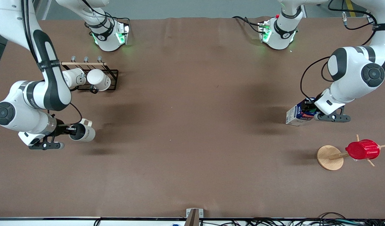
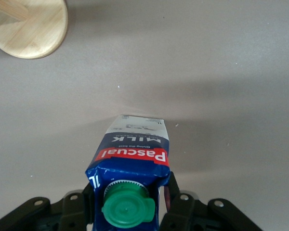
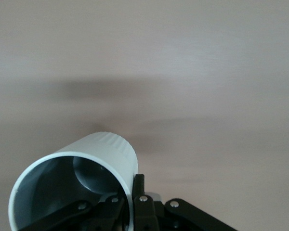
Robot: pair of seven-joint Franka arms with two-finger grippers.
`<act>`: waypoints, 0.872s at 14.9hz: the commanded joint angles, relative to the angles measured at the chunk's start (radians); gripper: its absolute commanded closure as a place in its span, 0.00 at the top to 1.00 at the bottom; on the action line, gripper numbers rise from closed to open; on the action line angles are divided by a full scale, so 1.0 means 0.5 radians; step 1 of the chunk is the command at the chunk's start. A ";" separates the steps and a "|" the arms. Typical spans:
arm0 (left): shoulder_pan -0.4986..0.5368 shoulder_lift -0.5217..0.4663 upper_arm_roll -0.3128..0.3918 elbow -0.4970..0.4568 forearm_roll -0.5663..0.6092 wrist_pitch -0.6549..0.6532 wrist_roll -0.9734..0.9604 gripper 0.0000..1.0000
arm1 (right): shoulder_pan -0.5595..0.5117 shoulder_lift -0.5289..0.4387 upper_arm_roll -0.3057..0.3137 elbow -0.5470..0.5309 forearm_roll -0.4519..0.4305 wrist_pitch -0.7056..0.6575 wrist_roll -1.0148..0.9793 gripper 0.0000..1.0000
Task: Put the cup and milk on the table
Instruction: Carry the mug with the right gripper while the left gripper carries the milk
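The cup (image 1: pixel 84 132), cream-white with a dark grey inside, is held on its side above the table (image 1: pixel 192 125) at the right arm's end. My right gripper (image 1: pixel 71 128) is shut on its rim. In the right wrist view one finger is inside the cup (image 3: pixel 86 161) and one outside; the gripper (image 3: pixel 132 195) pinches the wall. The milk (image 1: pixel 297 114), a blue and white carton, stands on the table at the left arm's end by my left gripper (image 1: pixel 311 113). In the left wrist view the gripper (image 2: pixel 130 202) is closing on the milk (image 2: pixel 135 154) by its green cap (image 2: pixel 127 208).
A black wire rack (image 1: pixel 112 75) with two white mugs stands near the right arm's base. A wooden mug tree (image 1: pixel 329 157) carrying a red ribbed cup (image 1: pixel 362 149) stands nearer the front camera than the milk; its round base shows in the left wrist view (image 2: pixel 29 24).
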 commanded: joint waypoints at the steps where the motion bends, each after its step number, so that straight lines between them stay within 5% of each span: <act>1: 0.015 -0.015 -0.006 0.068 0.030 -0.015 -0.004 0.45 | 0.021 -0.033 0.265 0.043 -0.020 -0.083 0.396 0.00; 5: 0.012 0.027 -0.009 0.322 0.021 -0.214 -0.016 0.43 | 0.156 -0.021 0.597 0.052 -0.066 -0.043 0.945 0.00; 8: -0.031 0.113 -0.045 0.519 0.024 -0.297 -0.197 0.43 | 0.432 0.068 0.619 0.062 -0.228 0.128 1.417 0.00; 13: -0.034 0.340 -0.333 0.899 0.027 -0.539 -0.494 0.44 | 0.702 0.304 0.646 0.144 -0.489 0.301 1.937 0.00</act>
